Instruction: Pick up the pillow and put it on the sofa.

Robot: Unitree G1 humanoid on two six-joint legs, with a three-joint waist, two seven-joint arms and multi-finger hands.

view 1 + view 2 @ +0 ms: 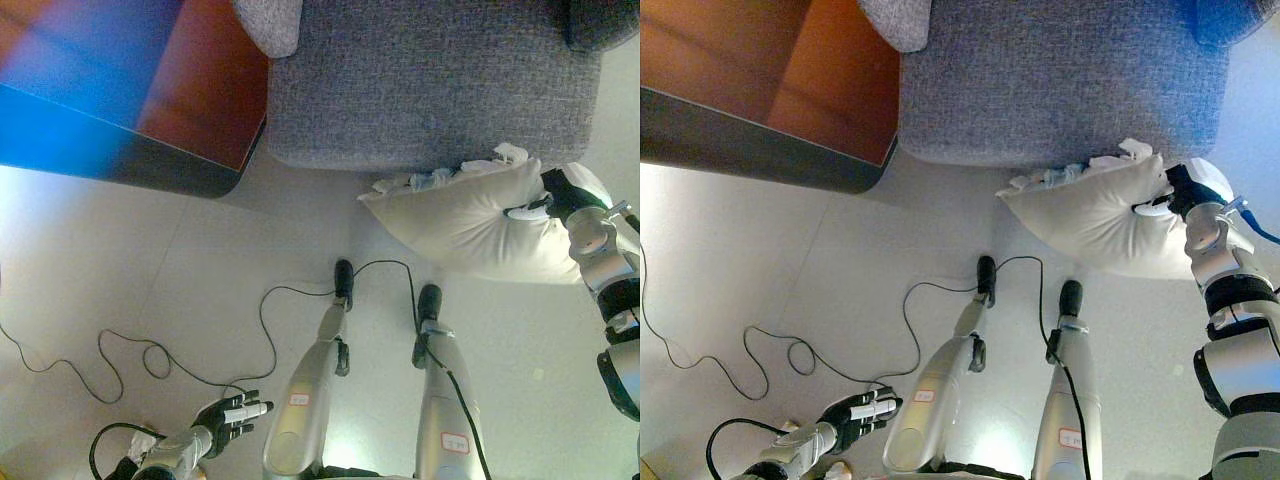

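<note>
Against the sofa's (pixel 430 90) front edge, the right hand (pixel 560 200) grips the white pillow's (pixel 470 220) right end.

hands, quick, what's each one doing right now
Left hand: open, fingers relaxed, holding nothing, low over the floor.
Right hand: shut on the pillow, pinching its right end by the sofa.

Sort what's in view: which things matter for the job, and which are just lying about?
For the job: white pillow, held by the right hand; grey sofa.
Lying about: reddish-brown table; idle left hand, low at left.
</note>
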